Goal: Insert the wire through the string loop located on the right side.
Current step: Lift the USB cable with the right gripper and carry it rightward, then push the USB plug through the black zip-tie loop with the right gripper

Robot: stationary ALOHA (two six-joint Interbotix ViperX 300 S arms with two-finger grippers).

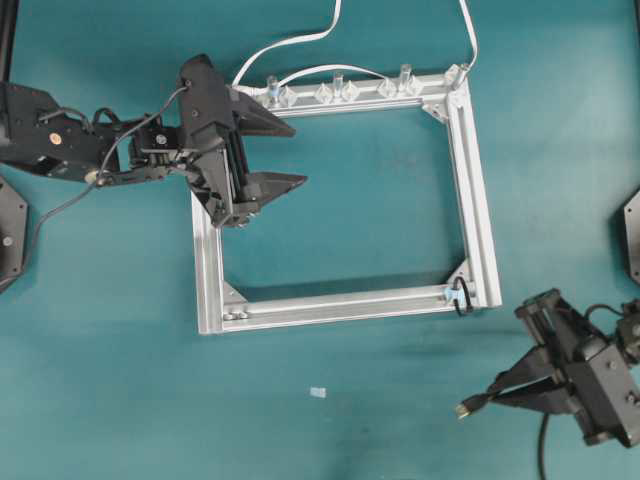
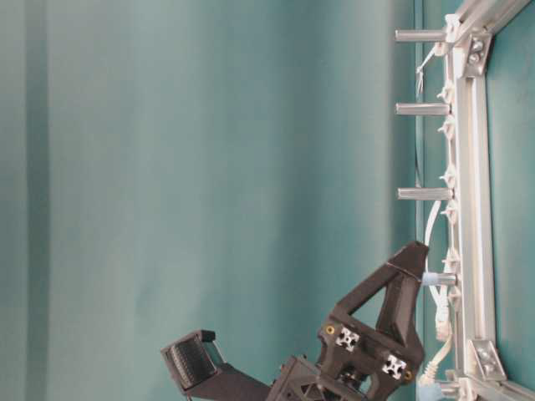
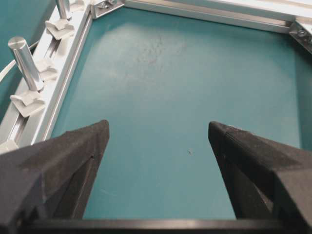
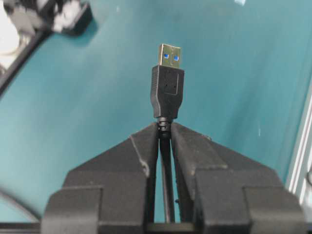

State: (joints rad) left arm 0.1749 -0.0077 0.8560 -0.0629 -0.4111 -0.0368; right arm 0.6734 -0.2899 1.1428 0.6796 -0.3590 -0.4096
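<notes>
My right gripper (image 1: 497, 390) is shut on the wire (image 4: 166, 165), just behind its black plug (image 4: 167, 92) with the silvery tip (image 1: 463, 409). The plug sticks out past the fingertips and points left, low on the right of the table. The string loop (image 1: 461, 297) is a small black ring of cord at the near right corner of the aluminium frame (image 1: 478, 200), above and slightly left of the plug. My left gripper (image 1: 298, 156) is open over the frame's left side, with only teal table between its fingers (image 3: 80, 146).
A white flat cable (image 1: 300, 42) runs along the frame's far bar, past clear clips (image 1: 335, 92) and upright metal pegs (image 3: 23, 56). The wire's slack (image 1: 543, 445) trails toward the bottom edge. A small pale scrap (image 1: 318, 392) lies on the teal table below the frame.
</notes>
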